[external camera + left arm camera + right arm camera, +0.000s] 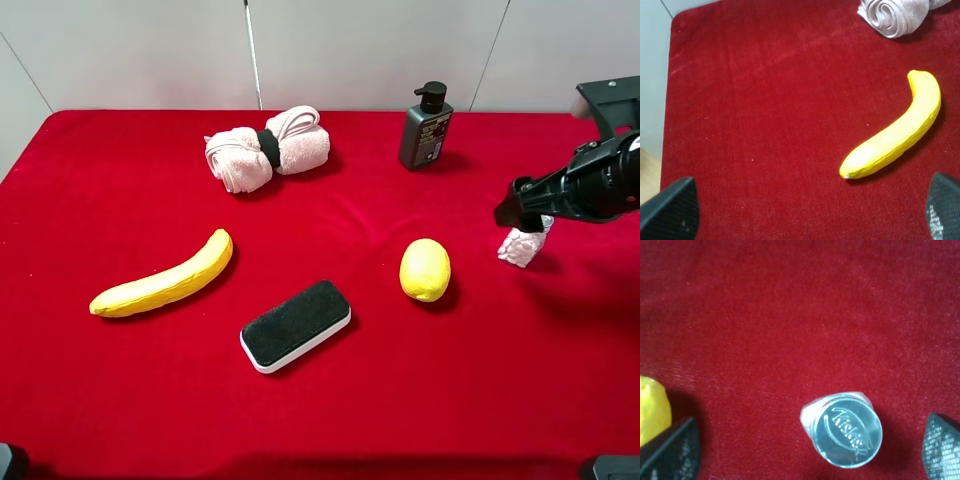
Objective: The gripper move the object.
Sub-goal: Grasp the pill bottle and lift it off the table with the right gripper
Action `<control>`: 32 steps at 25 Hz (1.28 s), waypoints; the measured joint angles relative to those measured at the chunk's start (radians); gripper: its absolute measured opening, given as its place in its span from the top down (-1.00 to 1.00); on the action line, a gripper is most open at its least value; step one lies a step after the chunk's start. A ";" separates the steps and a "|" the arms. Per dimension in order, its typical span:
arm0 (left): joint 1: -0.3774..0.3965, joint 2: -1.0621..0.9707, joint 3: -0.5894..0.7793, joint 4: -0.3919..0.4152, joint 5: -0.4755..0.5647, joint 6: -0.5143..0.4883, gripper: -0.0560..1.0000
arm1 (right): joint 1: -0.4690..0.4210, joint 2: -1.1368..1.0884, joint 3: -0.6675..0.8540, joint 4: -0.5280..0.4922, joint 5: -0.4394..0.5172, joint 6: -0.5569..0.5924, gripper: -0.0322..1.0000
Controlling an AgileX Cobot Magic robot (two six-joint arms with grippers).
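Observation:
The small clear bottle (524, 246) with whitish-pink pellets stands on the red cloth at the right, to the right of the lemon (425, 269). My right gripper (524, 207) hovers just above it, open. In the right wrist view its two black fingers (671, 451) flank the bottle's silver cap (846, 430) without touching it. My left gripper (807, 212) is open and empty, well above the cloth near the banana (899, 133); it does not show in the exterior view.
A banana (165, 280) lies at the left, a black-and-white eraser block (295, 324) at front centre. A rolled pink towel (266, 148) and a dark pump bottle (425, 128) sit at the back. The lemon's edge (651, 409) is close to the right gripper's finger.

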 joint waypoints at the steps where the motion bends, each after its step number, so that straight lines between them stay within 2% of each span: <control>1: 0.000 0.000 0.000 0.000 0.000 0.000 -0.77 | 0.000 0.015 0.000 0.001 -0.009 0.000 -0.41; 23: 0.000 0.000 0.000 0.000 0.000 0.000 -0.77 | 0.000 0.211 -0.001 0.002 -0.141 0.000 -0.41; 32: 0.000 0.000 0.000 0.000 0.000 0.000 -0.77 | 0.000 0.236 -0.002 0.002 -0.151 0.000 -0.41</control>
